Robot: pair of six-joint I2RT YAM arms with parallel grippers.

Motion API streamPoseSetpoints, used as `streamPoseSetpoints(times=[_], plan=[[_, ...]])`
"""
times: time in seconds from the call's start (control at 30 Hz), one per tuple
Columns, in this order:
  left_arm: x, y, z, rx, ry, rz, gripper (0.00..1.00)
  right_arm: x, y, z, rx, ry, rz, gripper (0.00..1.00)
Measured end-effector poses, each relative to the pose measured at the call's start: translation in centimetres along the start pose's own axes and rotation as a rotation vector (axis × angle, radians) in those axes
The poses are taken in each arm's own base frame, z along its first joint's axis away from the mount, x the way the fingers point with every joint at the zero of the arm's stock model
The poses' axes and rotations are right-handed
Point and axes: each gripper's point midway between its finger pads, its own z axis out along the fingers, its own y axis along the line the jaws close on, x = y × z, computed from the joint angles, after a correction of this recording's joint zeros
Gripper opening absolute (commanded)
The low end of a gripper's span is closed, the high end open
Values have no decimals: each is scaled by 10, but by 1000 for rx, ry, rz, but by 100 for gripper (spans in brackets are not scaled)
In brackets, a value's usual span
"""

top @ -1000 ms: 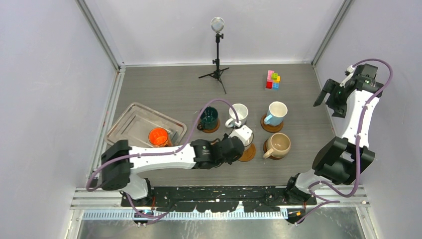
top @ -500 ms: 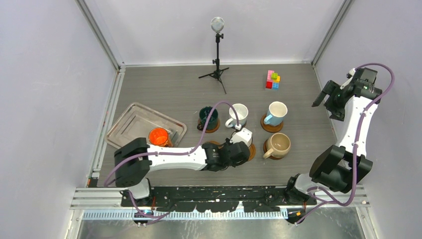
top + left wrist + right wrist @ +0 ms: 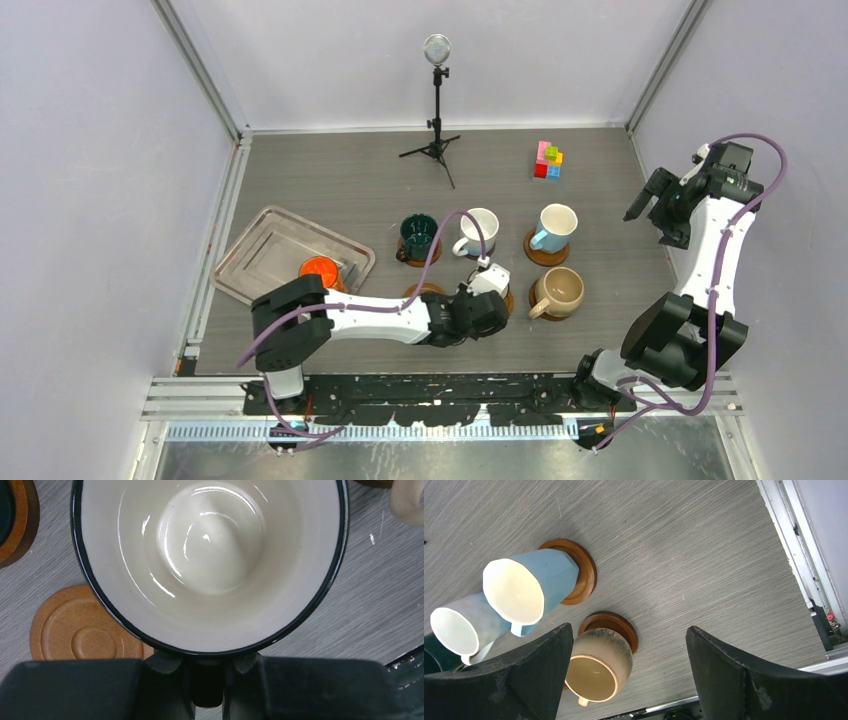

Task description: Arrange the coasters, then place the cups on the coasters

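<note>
White cup [image 3: 210,555], dark-rimmed: we are gripping its handle in the left pincer [image 3: 208,677], beside a bare coaster [image 3: 80,635]; we are holding the right pincer [image 3: 630,675] wide open.

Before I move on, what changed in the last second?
The left gripper, still shut on the dark-rimmed mug, carried it slightly toward the near edge, its elbow swinging right. The other mugs and coasters stayed put; the open right gripper barely shifted.

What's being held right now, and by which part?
The left gripper is shut on the dark-rimmed white mug, at the side facing its wrist, under the rim, by the handle. The right gripper holds nothing.
</note>
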Motion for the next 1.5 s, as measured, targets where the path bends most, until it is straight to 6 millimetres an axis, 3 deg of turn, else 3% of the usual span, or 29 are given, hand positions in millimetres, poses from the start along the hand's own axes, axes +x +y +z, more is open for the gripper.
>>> streamPoseSetpoints(times=[0.27, 0.37, 0.53, 0.63, 0.77, 0.87, 1.23, 1.5], plan=[[-3, -10, 9, 7, 4, -21, 0, 3, 0, 0, 0, 2, 0, 87], [-3, -11, 9, 9, 4, -26, 10, 3, -1, 0, 0, 2, -2, 88], [-2, -11, 9, 9, 7, -34, 11, 3, -1, 0, 0, 2, -3, 88], [-2, -13, 8, 9, 9, -37, 29, 3, -1, 0, 0, 2, -5, 88], [-3, -19, 5, 20, 3, -32, 35, 4, -1, 0, 1, 2, -14, 88], [-8, -25, 2, 34, -9, -34, 47, 6, -2, -1, 3, 2, -27, 88], [-6, -30, 0, 50, -5, -28, 47, 10, -3, -7, 7, -12, -37, 88], [-9, -34, -17, 104, -22, 16, 76, 13, -3, -7, 7, -9, -36, 88]])
